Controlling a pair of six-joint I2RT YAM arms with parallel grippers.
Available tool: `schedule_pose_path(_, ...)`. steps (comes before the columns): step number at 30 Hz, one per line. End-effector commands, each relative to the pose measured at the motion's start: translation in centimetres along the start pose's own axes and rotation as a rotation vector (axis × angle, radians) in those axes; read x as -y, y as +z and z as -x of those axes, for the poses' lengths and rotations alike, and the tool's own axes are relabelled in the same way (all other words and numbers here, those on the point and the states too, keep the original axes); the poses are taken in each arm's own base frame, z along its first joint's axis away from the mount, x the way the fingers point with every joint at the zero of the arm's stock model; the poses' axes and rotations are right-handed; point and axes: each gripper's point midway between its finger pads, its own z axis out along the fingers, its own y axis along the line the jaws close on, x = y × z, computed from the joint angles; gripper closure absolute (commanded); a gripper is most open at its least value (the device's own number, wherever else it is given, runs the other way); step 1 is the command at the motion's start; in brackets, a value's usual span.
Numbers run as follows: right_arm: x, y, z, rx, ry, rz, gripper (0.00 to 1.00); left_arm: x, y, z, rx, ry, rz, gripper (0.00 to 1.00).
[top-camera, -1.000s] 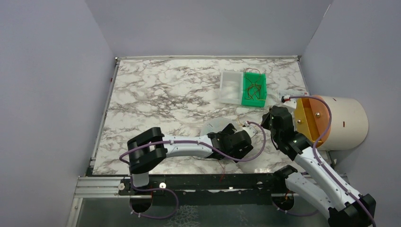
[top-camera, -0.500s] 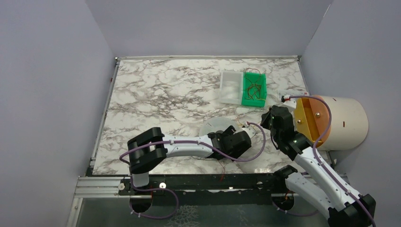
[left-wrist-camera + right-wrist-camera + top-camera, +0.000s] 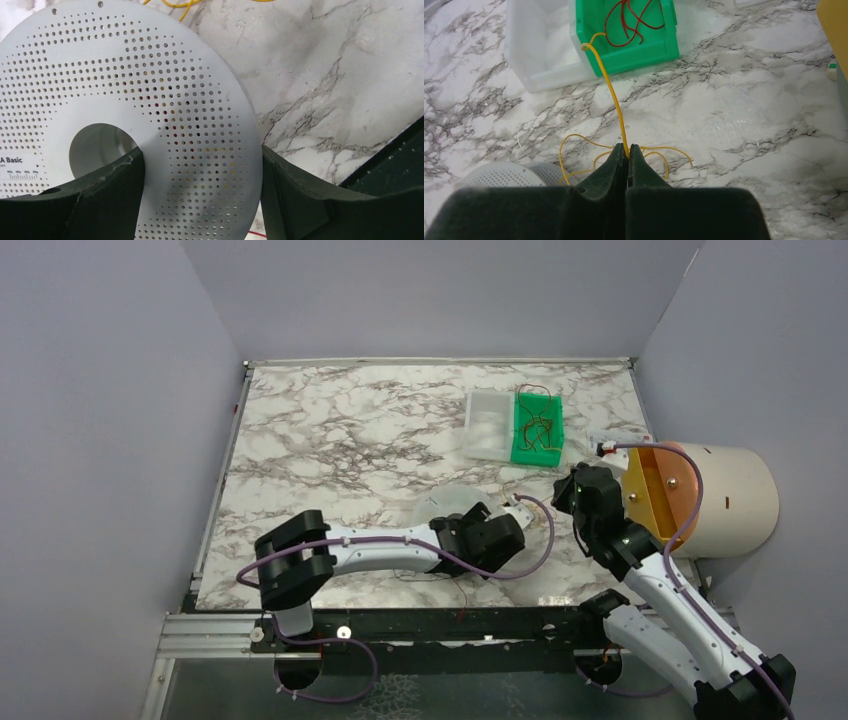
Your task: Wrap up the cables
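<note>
Marble table (image 3: 330,440), two arms working at its near right. The left gripper (image 3: 468,525) lies low at about 5 o'clock of the table's middle and is clamped on the spool (image 3: 445,508), a translucent white perforated disc lying flat. In the left wrist view one finger (image 3: 100,195) sits in the hub hole and the other finger is against the outer rim, the spool's flange between them. The right gripper (image 3: 570,492), at 3 o'clock from the spool, has its jaws pinched together on the yellow cable (image 3: 616,107). From the pinch the cable rises toward 12 o'clock and ends in a small curl in the air in front of the green bin (image 3: 634,50). More slack of it lies in loose loops on the table just ahead of the gripper, between it and the spool at its 9 o'clock. The reddish-brown cables (image 3: 626,20) lie tangled inside the green bin, at about 1 o'clock on the table. A white tray (image 3: 488,425) touches the bin's 9 o'clock side. A cream drum (image 3: 735,500) with an orange face lies on its side off the table's 3 o'clock edge.
</note>
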Motion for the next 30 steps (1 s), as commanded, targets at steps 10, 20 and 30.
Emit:
schedule_pose_path(10, -0.4, -0.2, 1.2, 0.053, 0.004, 0.031, 0.99, -6.4, -8.7, 6.2, 0.253, -0.234, -0.125, 0.88)
schedule_pose_path(20, -2.4, -0.9, 1.7, 0.05, -0.033, 0.145, 0.99, -8.1, -11.7, 6.4, 0.383, -0.389, -0.33, 0.92)
schedule_pose_path(30, -7.2, -2.9, 1.7, -0.016, -0.159, 0.418, 0.99, -7.8, -14.1, 6.8, 0.496, -0.466, -0.541, 0.92)
